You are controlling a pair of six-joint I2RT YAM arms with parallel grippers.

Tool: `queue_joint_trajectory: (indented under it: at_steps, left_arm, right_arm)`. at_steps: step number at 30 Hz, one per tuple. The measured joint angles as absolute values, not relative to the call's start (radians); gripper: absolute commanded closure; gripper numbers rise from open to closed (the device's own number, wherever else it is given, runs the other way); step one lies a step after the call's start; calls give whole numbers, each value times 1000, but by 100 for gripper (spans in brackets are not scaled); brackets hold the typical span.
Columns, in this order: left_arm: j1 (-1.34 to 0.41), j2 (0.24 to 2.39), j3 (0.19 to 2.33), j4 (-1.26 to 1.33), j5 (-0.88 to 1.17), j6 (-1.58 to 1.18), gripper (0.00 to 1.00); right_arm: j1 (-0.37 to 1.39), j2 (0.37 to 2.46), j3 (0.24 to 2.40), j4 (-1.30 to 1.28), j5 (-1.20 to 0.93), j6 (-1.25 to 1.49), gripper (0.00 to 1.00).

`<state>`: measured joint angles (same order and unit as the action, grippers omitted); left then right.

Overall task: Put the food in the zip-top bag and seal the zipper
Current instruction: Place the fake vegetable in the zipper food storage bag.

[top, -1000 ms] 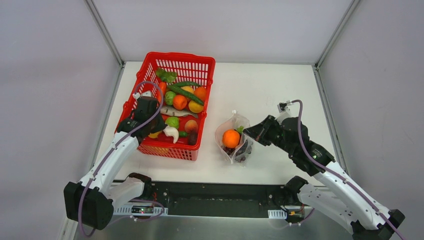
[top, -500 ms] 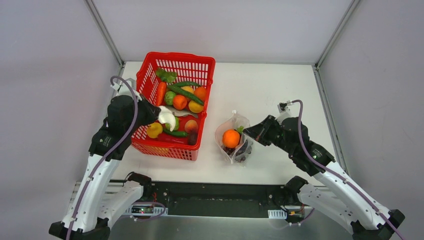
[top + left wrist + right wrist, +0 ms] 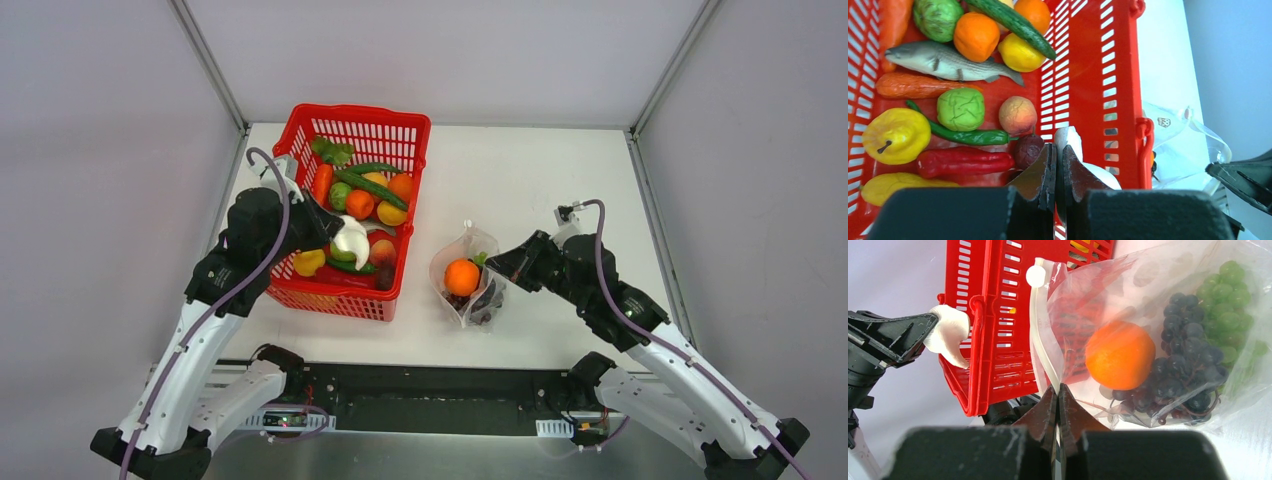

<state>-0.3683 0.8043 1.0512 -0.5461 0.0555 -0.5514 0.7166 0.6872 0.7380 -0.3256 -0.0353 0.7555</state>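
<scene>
Left claw is clamped on a glossy white toy garlic bulb, above the near end of the red mesh plastic basket. Right claw pinches the mouth edge of the clear dotted zip-top bag, lying right of the basket with an orange ball and dark grapes inside. Carry the garlic rightward — high enough to clear the basket wall — then release over the bag's mouth. White desk, pale grey panels around.

In the top view, open bench fills the upper right, beyond the zip-top bag. A narrow bare strip separates the bag from the red basket at centre-left; the right gripper crowds the bag's right side.
</scene>
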Motion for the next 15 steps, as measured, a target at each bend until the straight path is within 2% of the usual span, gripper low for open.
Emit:
queue_joint_trajectory:
  at_steps: [15]
  left_arm:
    - [-400,804,1050,-493,104,-551,100]
  right_arm:
    - [717,676,725,-324,-35,757,100]
